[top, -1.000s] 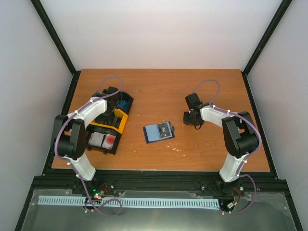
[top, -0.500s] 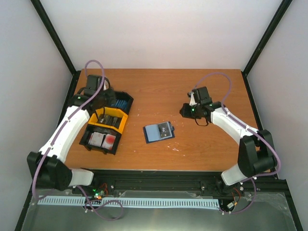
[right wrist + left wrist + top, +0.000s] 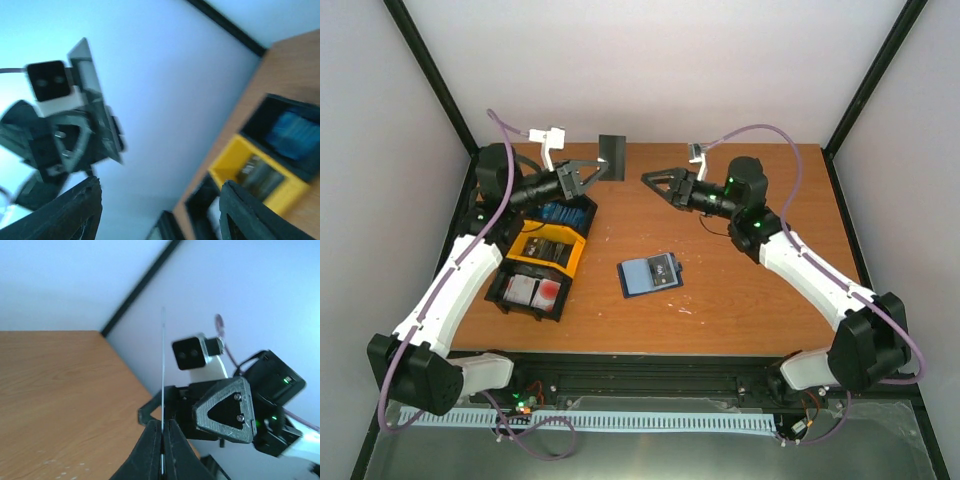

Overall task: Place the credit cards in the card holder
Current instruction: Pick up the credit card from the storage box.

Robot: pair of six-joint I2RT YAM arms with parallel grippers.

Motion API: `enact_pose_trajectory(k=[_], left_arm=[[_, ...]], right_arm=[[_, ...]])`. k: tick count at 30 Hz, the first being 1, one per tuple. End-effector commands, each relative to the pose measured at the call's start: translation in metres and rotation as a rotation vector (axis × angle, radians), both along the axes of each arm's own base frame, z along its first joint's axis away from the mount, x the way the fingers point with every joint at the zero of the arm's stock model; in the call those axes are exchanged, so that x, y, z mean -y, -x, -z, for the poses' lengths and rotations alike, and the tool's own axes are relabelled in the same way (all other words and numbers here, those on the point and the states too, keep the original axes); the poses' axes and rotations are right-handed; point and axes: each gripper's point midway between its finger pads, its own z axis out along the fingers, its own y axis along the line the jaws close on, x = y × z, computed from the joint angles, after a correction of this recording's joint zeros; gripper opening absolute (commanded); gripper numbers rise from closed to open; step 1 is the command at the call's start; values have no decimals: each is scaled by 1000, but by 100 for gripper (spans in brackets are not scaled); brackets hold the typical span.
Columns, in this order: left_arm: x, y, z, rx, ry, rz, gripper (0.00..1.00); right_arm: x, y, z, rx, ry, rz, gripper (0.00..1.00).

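High over the table's back edge, my left gripper (image 3: 590, 172) is shut on a dark grey credit card (image 3: 612, 150), which stands upright. The left wrist view shows that card (image 3: 163, 365) edge-on, as a thin line pinched between the jaws of the left gripper (image 3: 162, 424). My right gripper (image 3: 653, 180) faces it from the right, a short gap away, open and empty. In the right wrist view, the right gripper (image 3: 161, 182) has its fingers wide apart. The card holder (image 3: 650, 273) lies open on the table's middle, pale blue side up. More credit cards (image 3: 566, 213) sit in the tray.
A black-and-yellow three-compartment tray (image 3: 572, 262) lies at the table's left, with blue cards at the back, dark ones (image 3: 548, 247) in the yellow middle and white-and-red ones (image 3: 533, 291) in front. Black frame posts stand at the table's back corners.
Both arms rose from the table and swung toward each other. The left gripper lifted a dark card out of the tray. The right gripper's jaws opened wide.
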Motion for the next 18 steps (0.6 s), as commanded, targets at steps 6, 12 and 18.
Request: enact_pose_trajectory(k=[6, 12, 18], left_arm=[[31, 62, -40, 80, 124, 324, 1], [31, 64, -43, 89, 154, 321, 1], [30, 65, -46, 84, 187, 316, 1]], right_arm=[[-41, 31, -96, 122, -226, -91, 55], [-39, 40, -99, 131, -243, -65, 34], [-31, 45, -96, 138, -243, -38, 26]])
